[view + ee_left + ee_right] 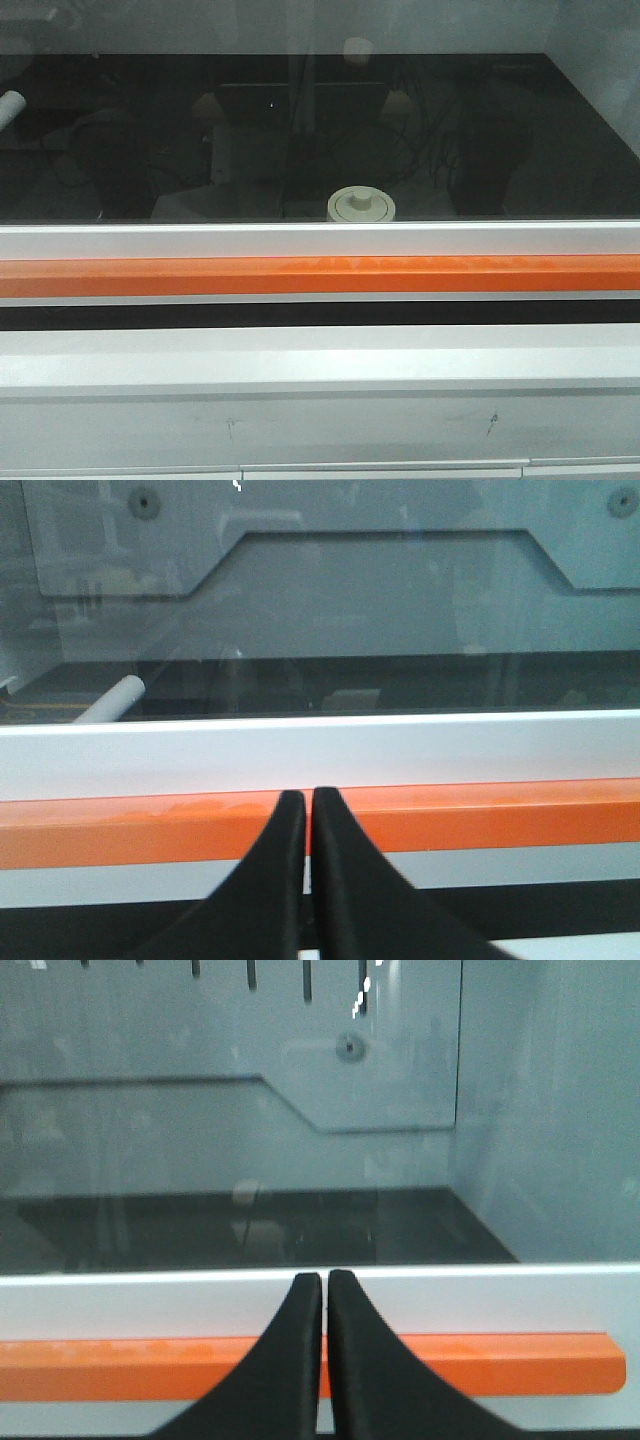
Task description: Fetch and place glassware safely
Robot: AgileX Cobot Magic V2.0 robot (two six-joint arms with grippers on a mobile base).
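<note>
The glass jar point(361, 205) stands on the black work surface behind a glass pane, at the front middle. Only its cream-white lid with the central knob shows above the white frame; the glass body is hidden. My left gripper point(308, 795) is shut and empty, its black fingers in front of the orange bar point(500, 815). My right gripper point(325, 1278) is shut and empty, its tips at the white frame point(520, 1300) above the orange bar point(120, 1365). Neither gripper shows in the front view. I cannot make out the jar clearly in either wrist view.
A glass pane point(320, 130) closes off the cabinet with the black work surface point(560, 150). Below it run a white frame point(150, 240) and an orange bar point(320, 275). A white cylinder point(8, 105) lies far left inside, also in the left wrist view point(112, 700).
</note>
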